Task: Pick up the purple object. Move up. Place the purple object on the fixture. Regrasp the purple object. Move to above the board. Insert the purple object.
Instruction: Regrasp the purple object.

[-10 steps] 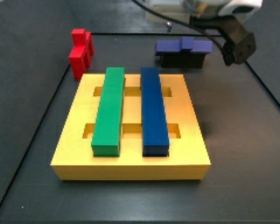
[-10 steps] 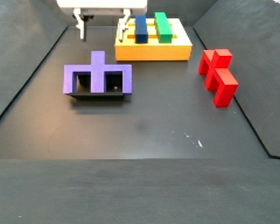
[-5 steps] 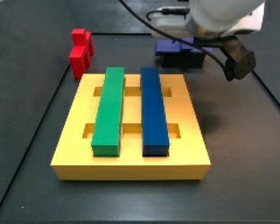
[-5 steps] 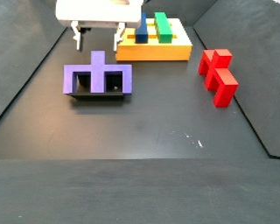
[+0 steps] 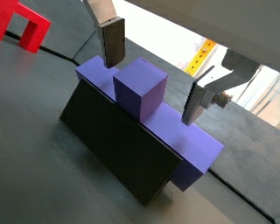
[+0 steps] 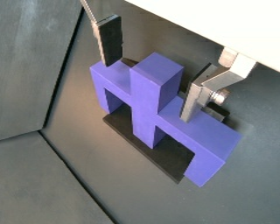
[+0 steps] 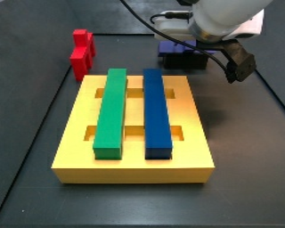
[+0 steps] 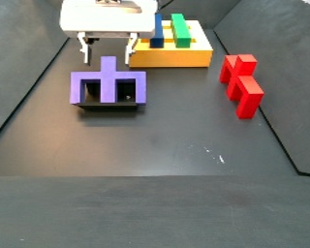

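Observation:
The purple object [image 8: 108, 87] rests across the black fixture [image 8: 108, 108], knob up. Both wrist views show it close: a blocky bar [image 5: 140, 89] with a raised centre knob [image 6: 154, 80], the dark fixture [image 5: 108, 140] under it. My gripper [image 8: 106, 48] hangs just over the knob and is open. Its fingers [image 5: 112, 44] stand on either side of the knob without touching it. In a side view the arm hides part of the purple object [image 7: 170, 46] and the fixture [image 7: 187, 62]. The yellow board [image 7: 133, 165] lies near, bearing a green and a blue bar.
A red blocky piece [image 8: 242, 82] stands on the dark floor away from the fixture, also seen beside the board's far corner [image 7: 81, 52]. Dark walls ring the floor. The board [image 8: 170, 56] sits just behind the gripper.
The gripper has come down over the fixture, so its open fingers now flank the purple object's knob. The piece itself has not moved.

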Robot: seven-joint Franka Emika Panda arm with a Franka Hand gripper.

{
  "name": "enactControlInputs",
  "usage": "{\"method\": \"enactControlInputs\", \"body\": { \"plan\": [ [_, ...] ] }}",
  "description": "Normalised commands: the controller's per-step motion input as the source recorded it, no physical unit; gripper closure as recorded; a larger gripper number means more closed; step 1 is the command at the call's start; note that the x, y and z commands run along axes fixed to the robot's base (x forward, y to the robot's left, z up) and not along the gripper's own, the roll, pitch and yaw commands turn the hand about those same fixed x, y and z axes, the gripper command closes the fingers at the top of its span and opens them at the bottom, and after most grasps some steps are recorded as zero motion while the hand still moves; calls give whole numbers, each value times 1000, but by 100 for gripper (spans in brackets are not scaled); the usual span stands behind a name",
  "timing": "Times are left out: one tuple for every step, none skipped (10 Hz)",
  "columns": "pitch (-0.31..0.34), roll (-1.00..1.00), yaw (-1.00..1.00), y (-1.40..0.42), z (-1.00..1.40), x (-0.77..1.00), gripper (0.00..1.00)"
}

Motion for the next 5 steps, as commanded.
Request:
{"method": "enactControlInputs", "body": {
  "plan": [
    [46, 163, 0, 0, -143, 80, 0],
    [11, 197, 0, 0, -151, 0, 0],
    [0, 191, 0, 0, -77, 0, 0],
    [0, 211, 0, 0, -60, 0, 0],
    [0, 194, 0, 0, -40, 0, 0]
  ]
}}
